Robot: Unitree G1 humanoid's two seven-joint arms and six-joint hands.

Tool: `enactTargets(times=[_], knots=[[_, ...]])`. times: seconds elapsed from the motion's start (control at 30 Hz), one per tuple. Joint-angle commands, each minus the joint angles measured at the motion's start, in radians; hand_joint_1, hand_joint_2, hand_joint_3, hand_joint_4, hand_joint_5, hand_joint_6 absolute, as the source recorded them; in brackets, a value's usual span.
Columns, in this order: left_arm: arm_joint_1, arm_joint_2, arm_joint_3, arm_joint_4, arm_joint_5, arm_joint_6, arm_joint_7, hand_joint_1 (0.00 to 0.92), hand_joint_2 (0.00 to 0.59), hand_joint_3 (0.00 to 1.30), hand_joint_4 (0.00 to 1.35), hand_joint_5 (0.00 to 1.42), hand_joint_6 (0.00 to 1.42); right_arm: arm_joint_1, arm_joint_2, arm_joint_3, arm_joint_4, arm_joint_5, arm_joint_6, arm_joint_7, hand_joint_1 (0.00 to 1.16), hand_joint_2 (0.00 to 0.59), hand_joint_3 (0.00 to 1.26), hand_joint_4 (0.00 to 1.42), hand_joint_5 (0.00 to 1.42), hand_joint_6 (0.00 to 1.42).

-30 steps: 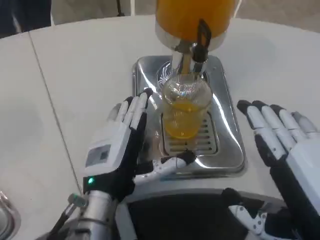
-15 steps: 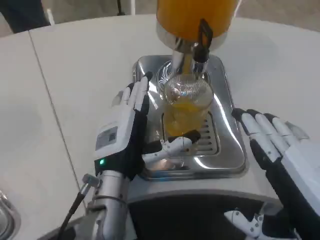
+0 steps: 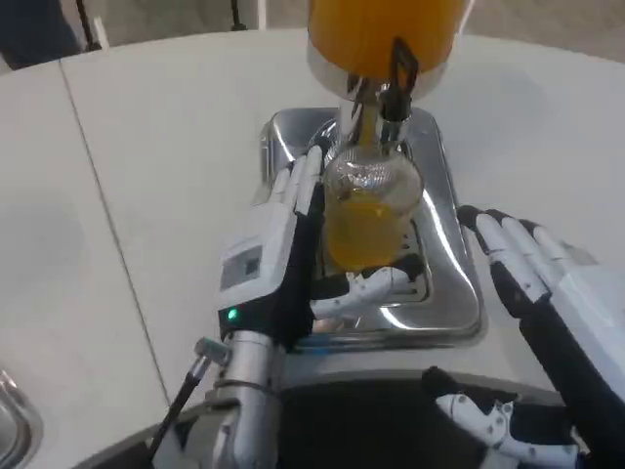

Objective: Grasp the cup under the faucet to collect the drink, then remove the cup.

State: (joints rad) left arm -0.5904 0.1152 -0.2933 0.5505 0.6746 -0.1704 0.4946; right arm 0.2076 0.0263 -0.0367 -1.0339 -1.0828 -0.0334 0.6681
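Since a second ago the left robot hand (image 3: 283,254) has slid in from the left edge of the tray and now lies right alongside the cup (image 3: 369,217); the juice in the cup also looks a little deeper. The cup stands upright on the grille of the chrome drip tray (image 3: 444,293), its long axis vertical and its mouth up, directly below the faucet (image 3: 394,93) of the orange-filled dispenser (image 3: 381,29). It lies just to the right of the left palm, whose fingers point away from the robot along the glass while the thumb (image 3: 376,285) reaches across in front of the base. The fingers are apart and not yet wrapped round the glass; whether the palm touches it I cannot tell. The coming move, as I judge it, is a sideways closing of that hand on the cup, with filling near done and removal yet to come. The right robot hand (image 3: 547,283) waits, fingers spread and holding nothing, over the white worktop (image 3: 146,147) just right of the tray, farther from the cup.
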Motion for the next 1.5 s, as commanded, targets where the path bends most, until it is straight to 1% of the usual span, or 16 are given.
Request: enactTargets(times=[0.03,0.2,0.4,0.63,0.77,0.9,1.0,1.07,1.13,1.2,1.27,1.33,1.37,1.43,1.47,1.5], knots=[[-0.054,-0.027,-0.005,0.092,-0.017,-0.007,0.032,0.301,0.031,0.0,0.0,0.03,0.04,-0.006,-0.014,0.03,0.01,-0.018,0.022,0.012,0.56,0.339,0.0,0.0,0.0,0.05],[-0.091,-0.029,-0.004,0.153,-0.026,-0.018,0.069,0.302,0.037,0.0,0.0,0.04,0.05,-0.011,-0.023,0.042,0.021,-0.025,0.049,0.01,0.56,0.337,0.0,0.0,0.0,0.05],[-0.091,-0.049,-0.017,0.17,-0.031,-0.014,0.117,0.302,0.039,0.0,0.0,0.11,0.14,-0.049,-0.044,0.038,0.037,-0.026,0.091,0.02,0.55,0.337,0.0,0.0,0.0,0.05],[-0.05,-0.071,-0.059,0.136,-0.024,-0.03,0.123,0.302,0.04,0.0,0.0,0.18,0.19,-0.09,-0.058,0.047,0.051,-0.037,0.133,0.037,0.55,0.336,0.0,0.0,0.0,0.05],[-0.048,-0.09,-0.084,0.154,-0.025,-0.02,0.117,0.291,0.034,0.0,0.0,0.2,0.2,-0.11,-0.062,0.038,0.055,-0.042,0.166,0.046,0.55,0.336,0.0,0.0,0.0,0.05],[-0.101,-0.148,-0.1,0.231,-0.024,0.012,0.149,0.268,0.033,0.0,0.0,0.22,0.2,-0.108,-0.071,0.017,0.036,-0.046,0.197,0.057,0.54,0.34,0.0,0.0,0.0,0.05],[-0.141,-0.184,-0.101,0.288,-0.025,0.028,0.189,0.267,0.032,0.0,0.0,0.27,0.25,-0.097,-0.074,0.006,0.026,-0.052,0.215,0.067,0.54,0.343,0.0,0.0,0.0,0.05],[-0.16,-0.201,-0.099,0.319,-0.029,0.035,0.217,0.266,0.032,0.01,0.02,0.33,0.35,-0.095,-0.074,0.001,0.025,-0.052,0.229,0.075,0.54,0.344,0.0,0.0,0.0,0.05],[-0.177,-0.224,-0.092,0.352,-0.034,0.05,0.26,0.258,0.034,0.07,0.12,0.46,0.56,-0.099,-0.074,-0.003,0.027,-0.063,0.24,0.08,0.54,0.344,0.0,0.0,0.0,0.05],[-0.191,-0.241,-0.086,0.38,-0.045,0.057,0.29,0.254,0.035,0.14,0.2,0.56,0.72,-0.106,-0.07,-0.007,0.027,-0.064,0.256,0.082,0.53,0.346,0.0,0.0,0.0,0.05],[-0.209,-0.261,-0.078,0.409,-0.054,0.069,0.336,0.254,0.035,0.25,0.32,0.7,0.9,-0.128,-0.089,-0.014,0.035,-0.063,0.261,0.094,0.53,0.347,0.0,0.0,0.0,0.05],[-0.222,-0.277,-0.074,0.431,-0.06,0.078,0.377,0.265,0.033,0.34,0.46,0.81,1.02,-0.156,-0.097,-0.037,0.044,-0.045,0.294,0.114,0.53,0.348,0.0,0.0,0.0,0.05],[-0.228,-0.285,-0.073,0.44,-0.062,0.084,0.39,0.266,0.032,0.41,0.56,0.9,1.11,-0.166,-0.099,-0.046,0.047,-0.038,0.308,0.121,0.53,0.349,0.0,0.0,0.0,0.05],[-0.24,-0.297,-0.071,0.46,-0.069,0.091,0.415,0.301,0.036,0.54,0.7,1.06,1.28,-0.177,-0.115,-0.055,0.056,-0.035,0.317,0.126,0.53,0.35,0.0,0.0,0.0,0.05],[-0.245,-0.303,-0.068,0.469,-0.074,0.09,0.431,0.362,0.046,0.66,0.82,1.15,1.36,-0.179,-0.119,-0.056,0.059,-0.036,0.324,0.127,0.53,0.351,0.0,0.0,0.0,0.05],[-0.249,-0.308,-0.067,0.478,-0.081,0.086,0.446,0.39,0.05,0.74,0.9,1.24,1.41,-0.18,-0.121,-0.053,0.061,-0.04,0.33,0.127,0.53,0.35,0.0,0.0,0.0,0.05]])
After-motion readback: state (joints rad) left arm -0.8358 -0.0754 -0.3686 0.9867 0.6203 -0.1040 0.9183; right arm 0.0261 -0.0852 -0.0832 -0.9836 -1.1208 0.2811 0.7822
